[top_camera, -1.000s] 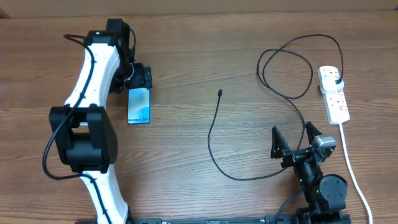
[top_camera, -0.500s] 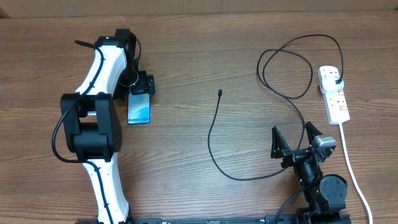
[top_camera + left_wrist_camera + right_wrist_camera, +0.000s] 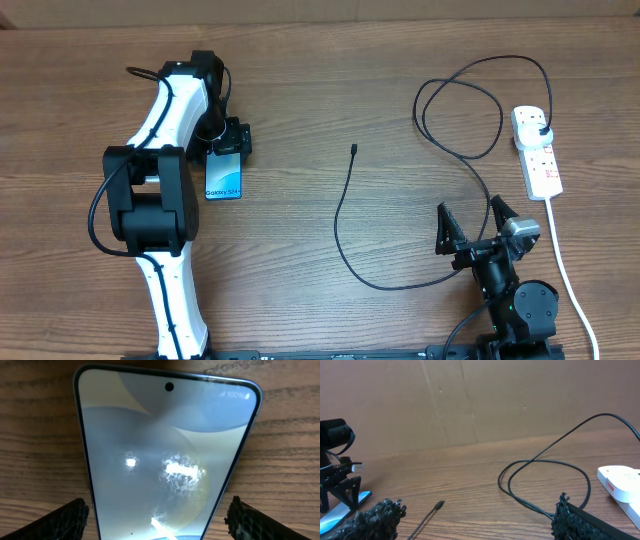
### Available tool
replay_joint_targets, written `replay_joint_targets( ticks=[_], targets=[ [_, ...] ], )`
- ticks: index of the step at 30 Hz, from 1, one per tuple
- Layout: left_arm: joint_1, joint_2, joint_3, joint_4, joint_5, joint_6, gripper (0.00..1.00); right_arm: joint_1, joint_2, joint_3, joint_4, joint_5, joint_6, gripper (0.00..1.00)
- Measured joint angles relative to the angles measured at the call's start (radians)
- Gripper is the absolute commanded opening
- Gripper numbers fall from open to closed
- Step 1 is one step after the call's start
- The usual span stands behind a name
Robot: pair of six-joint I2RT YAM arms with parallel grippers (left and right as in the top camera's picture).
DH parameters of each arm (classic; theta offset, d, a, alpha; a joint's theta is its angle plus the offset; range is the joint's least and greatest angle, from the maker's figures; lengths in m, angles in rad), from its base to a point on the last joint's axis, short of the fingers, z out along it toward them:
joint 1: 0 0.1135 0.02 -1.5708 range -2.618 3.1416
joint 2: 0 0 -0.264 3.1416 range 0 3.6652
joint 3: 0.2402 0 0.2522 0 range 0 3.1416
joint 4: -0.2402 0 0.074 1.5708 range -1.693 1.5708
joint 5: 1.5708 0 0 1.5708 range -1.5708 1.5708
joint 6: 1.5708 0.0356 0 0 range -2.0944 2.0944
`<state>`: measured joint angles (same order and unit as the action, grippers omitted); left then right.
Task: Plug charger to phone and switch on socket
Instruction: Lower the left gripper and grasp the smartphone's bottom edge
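Note:
The phone (image 3: 224,178) lies flat on the table at the left, screen lit. My left gripper (image 3: 229,140) is open at the phone's far end, one finger on each side of it; the left wrist view shows the phone (image 3: 167,455) between the open fingers (image 3: 159,517). The charger cable (image 3: 345,210) lies mid-table, its connector tip (image 3: 354,150) free on the wood, its plug (image 3: 541,131) in the socket (image 3: 537,152) at the right. My right gripper (image 3: 473,228) is open and empty near the front edge. The right wrist view shows the tip (image 3: 438,505), the cable loop (image 3: 545,480) and the socket (image 3: 620,480).
The socket's thick white cord (image 3: 566,265) runs down the right side to the front edge. The charger cable loops widely (image 3: 470,100) at the back right. A brown wall (image 3: 470,400) stands behind the table.
My left arm has come down and its gripper has settled around the phone's far end. The right arm, cable and socket have not moved.

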<state>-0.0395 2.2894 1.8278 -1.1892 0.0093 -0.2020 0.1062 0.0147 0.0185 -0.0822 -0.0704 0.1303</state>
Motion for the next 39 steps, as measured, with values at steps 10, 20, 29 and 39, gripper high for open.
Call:
replay_joint_targets(
  ticks=[10,20,29,39],
  targets=[
    [0.0,0.0,-0.013,0.038,0.0,0.021,0.91,0.0,0.0,0.0,0.0,0.0,0.0,1.0],
    [0.0,0.0,-0.035,0.027,-0.005,0.039,0.9,0.0,0.0,0.0,0.0,0.0,0.0,1.0],
    [0.0,-0.019,-0.085,0.066,-0.011,0.047,0.9,0.0,0.0,0.0,0.0,0.0,0.0,1.0],
    [0.0,-0.038,-0.117,0.103,-0.012,0.044,0.83,0.0,0.0,0.0,0.0,0.0,0.0,1.0]
  ],
)
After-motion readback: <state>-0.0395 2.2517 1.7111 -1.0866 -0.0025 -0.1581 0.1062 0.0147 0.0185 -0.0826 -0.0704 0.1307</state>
